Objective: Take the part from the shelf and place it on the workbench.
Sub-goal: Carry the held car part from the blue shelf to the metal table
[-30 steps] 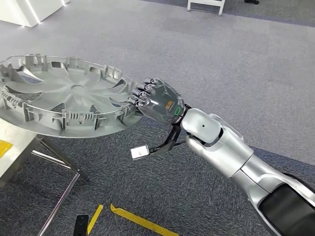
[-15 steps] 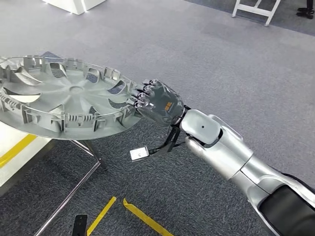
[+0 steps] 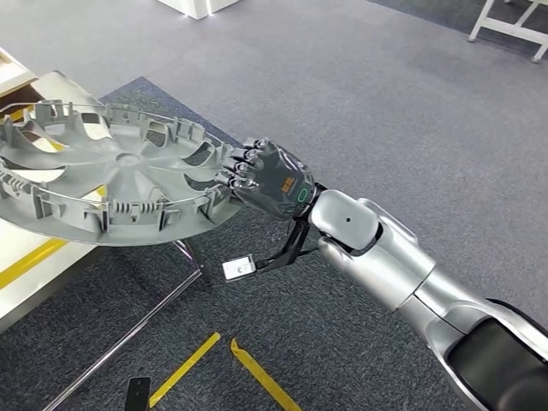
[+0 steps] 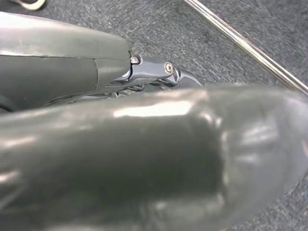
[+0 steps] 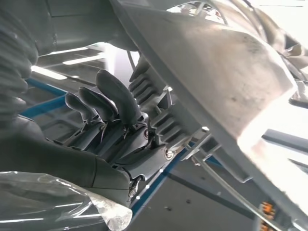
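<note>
Right hand (image 3: 275,178) grips rim of grey wheel cover (image 3: 110,175), fingers (image 3: 241,165) curled over near edge. Cover held flat, ribbed inner side up, extending away from hand over white workbench (image 3: 26,248) with yellow stripe and grey carpet (image 3: 388,94). Left hand (image 4: 109,144) blurred close-up; state cannot tell.

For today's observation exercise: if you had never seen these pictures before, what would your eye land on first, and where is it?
First comes the big grey wheel cover, held nearly flat in the left half of the head view, ribbed inner side up, above the carpet. Next is the right hand, gripping the cover's near rim at the end of a long silver arm reaching in from the lower right. Below the cover, a white workbench with a yellow stripe stands at the left edge.
</note>
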